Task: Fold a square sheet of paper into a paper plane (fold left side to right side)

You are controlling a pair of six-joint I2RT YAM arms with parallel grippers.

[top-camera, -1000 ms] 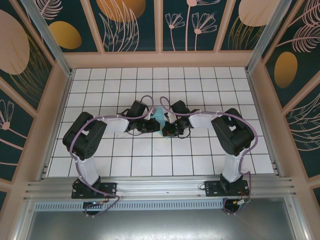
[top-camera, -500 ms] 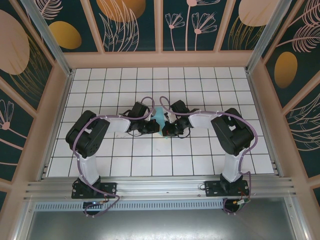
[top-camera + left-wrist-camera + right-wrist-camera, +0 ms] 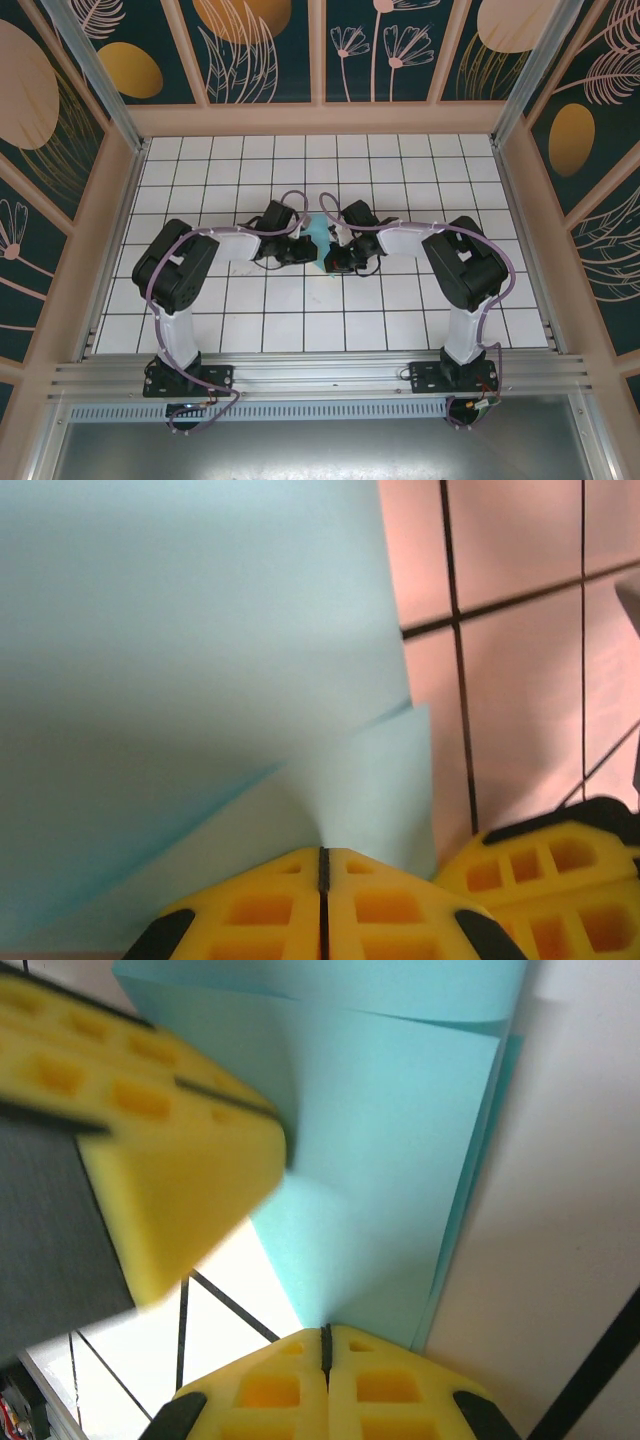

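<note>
The turquoise-blue sheet of paper (image 3: 317,238) lies between the two wrists at the middle of the tiled floor, folded into overlapping layers with creases (image 3: 200,680) (image 3: 390,1150). Most of its outline is hidden by the grippers. My left gripper (image 3: 304,248) is shut on the paper's edge, its yellow fingertips pressed together (image 3: 322,856). From the other side, my right gripper (image 3: 329,257) is shut on the same paper (image 3: 325,1332). The two grippers sit close together: the right one's fingers (image 3: 560,870) show in the left wrist view, the left one's fingers (image 3: 160,1130) in the right wrist view.
White grid tiles (image 3: 300,310) cover the floor. Pale wooden walls (image 3: 320,118) with dark floral panels enclose it at the back and sides. An aluminium rail (image 3: 320,375) runs along the near edge, where both arm bases stand. Purple cables loop over both forearms.
The left gripper's jaws have closed the last bit onto the paper, and the left arm has shifted slightly. The right arm and its grip have not moved.
</note>
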